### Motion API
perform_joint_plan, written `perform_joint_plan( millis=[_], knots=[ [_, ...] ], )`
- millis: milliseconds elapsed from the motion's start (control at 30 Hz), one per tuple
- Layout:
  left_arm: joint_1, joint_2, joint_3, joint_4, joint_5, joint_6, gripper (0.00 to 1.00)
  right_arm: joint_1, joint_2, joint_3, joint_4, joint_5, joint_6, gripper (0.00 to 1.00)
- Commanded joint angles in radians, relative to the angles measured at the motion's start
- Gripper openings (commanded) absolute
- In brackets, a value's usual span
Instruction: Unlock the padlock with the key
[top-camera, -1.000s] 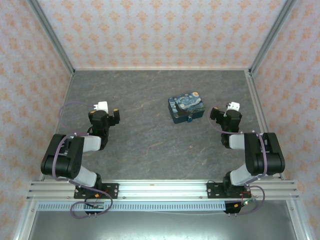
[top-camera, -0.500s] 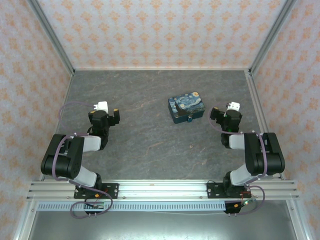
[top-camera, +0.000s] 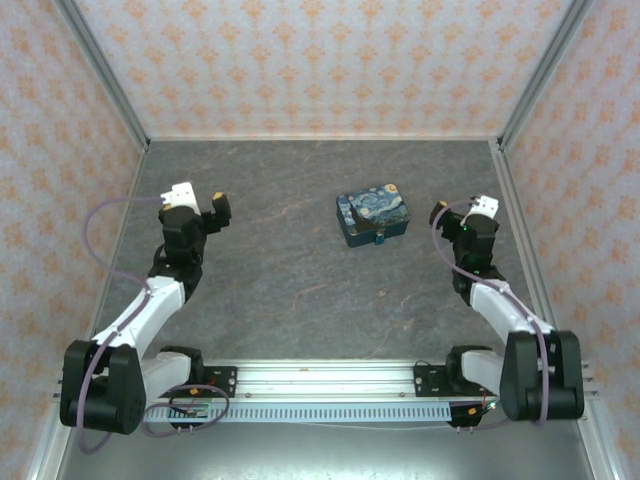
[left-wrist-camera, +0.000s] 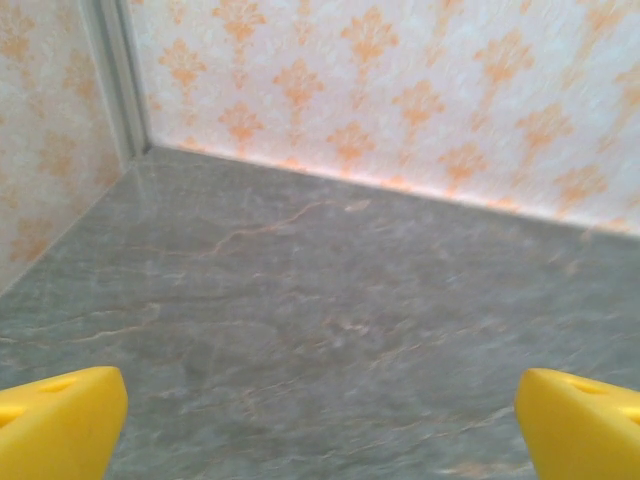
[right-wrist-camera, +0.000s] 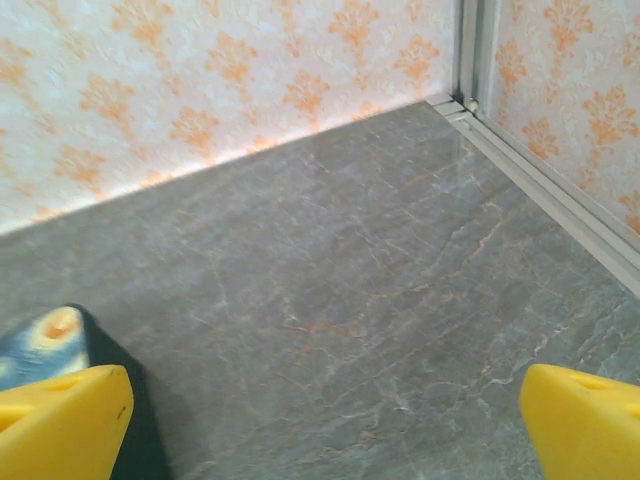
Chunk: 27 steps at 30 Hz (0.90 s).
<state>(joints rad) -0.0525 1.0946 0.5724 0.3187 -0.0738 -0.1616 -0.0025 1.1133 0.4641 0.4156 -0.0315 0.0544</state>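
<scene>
The padlock is a tiny teal bit at the front edge of the dark-blue starry tin, mid-table. The key is too small to tell apart from the stone table. My left gripper hovers far to the tin's left, open; its yellow fingertips stand wide over bare table. My right gripper sits just right of the tin, open as well. In the right wrist view a corner of the tin peeks past the left fingertip. Nothing lies between either pair of fingers.
Patterned walls enclose the grey stone table on three sides, with metal corner posts at the back. An aluminium rail carries both arm bases at the near edge.
Both arms have unfolded and stretched out from their tucked pose. The left gripper has shifted back and left, the right one back and right. The tin has not moved.
</scene>
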Motion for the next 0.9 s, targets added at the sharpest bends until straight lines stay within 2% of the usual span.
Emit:
perform_joint_plan(
  millis=[0,133,233,333,533,667,867],
  knots=[
    [-0.013,-0.012,0.104,-0.281,0.110,-0.191,1.00,0.003,-0.082,0.056,-0.258,-0.078,0.121,0.99],
    [-0.096,0.000,0.190,-0.419,0.161,-0.274,1.00,0.009,-0.171,0.078,-0.432,-0.159,0.254,0.99],
    [-0.182,0.037,0.231,-0.446,0.254,-0.330,1.00,0.022,-0.223,0.093,-0.598,-0.211,0.327,1.00],
    [-0.281,0.094,0.256,-0.409,0.319,-0.368,1.00,0.053,-0.259,0.104,-0.733,-0.250,0.369,0.95],
    [-0.456,0.254,0.371,-0.369,0.342,-0.415,1.00,0.130,-0.267,0.117,-0.970,-0.293,0.419,0.81],
    [-0.524,0.328,0.396,-0.298,0.350,-0.458,1.00,0.179,-0.271,0.106,-1.040,-0.321,0.442,0.72],
    [-0.569,0.389,0.347,-0.149,0.370,-0.570,1.00,0.292,-0.244,0.090,-1.002,-0.306,0.451,0.64]
  ],
)
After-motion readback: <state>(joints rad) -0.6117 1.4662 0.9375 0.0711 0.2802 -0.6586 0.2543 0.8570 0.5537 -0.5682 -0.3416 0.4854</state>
